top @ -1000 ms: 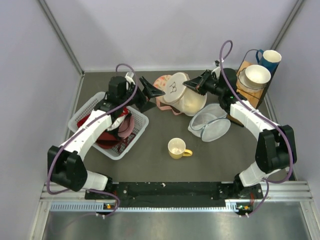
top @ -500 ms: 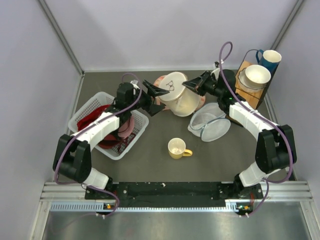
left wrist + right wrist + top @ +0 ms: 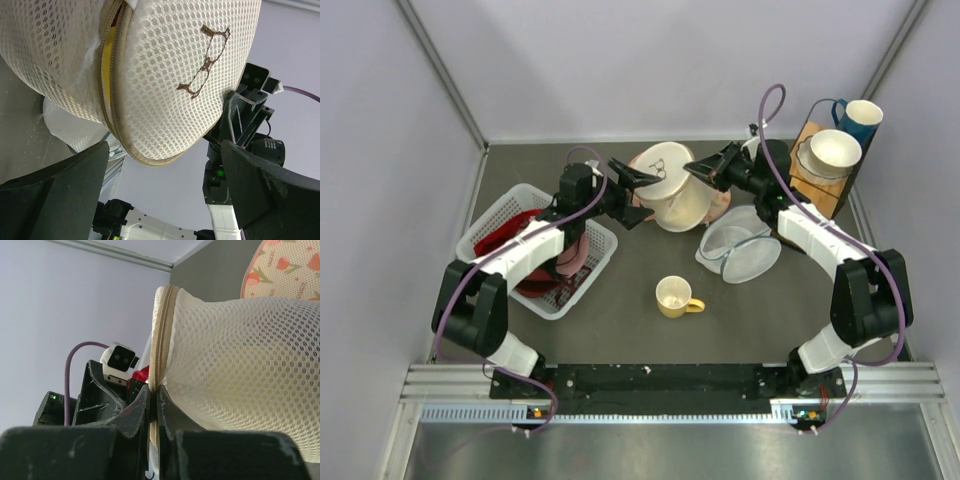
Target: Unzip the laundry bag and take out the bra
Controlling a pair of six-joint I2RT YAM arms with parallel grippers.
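Observation:
The cream mesh laundry bag is lifted on edge at the back of the table, its black mark facing up-left. My right gripper is shut on the bag's zipper rim, which passes between the closed jaws. My left gripper stands wide open at the bag's left side, with the bag's lower edge just above the gap between its fingers. In the left wrist view the zipper gapes a little. A strip of the yellow bra shows through that gap.
A white basket with red and pink garments stands on the left. A yellow mug stands mid-table and a bluish-grey mesh pouch lies right of it. A pink patterned pouch lies behind the bag. A bowl and blue mug stand back right.
My left arm has shifted slightly right, keeping its open fingers to the bag's left side. The bag has tilted slightly. The right gripper keeps its grip.

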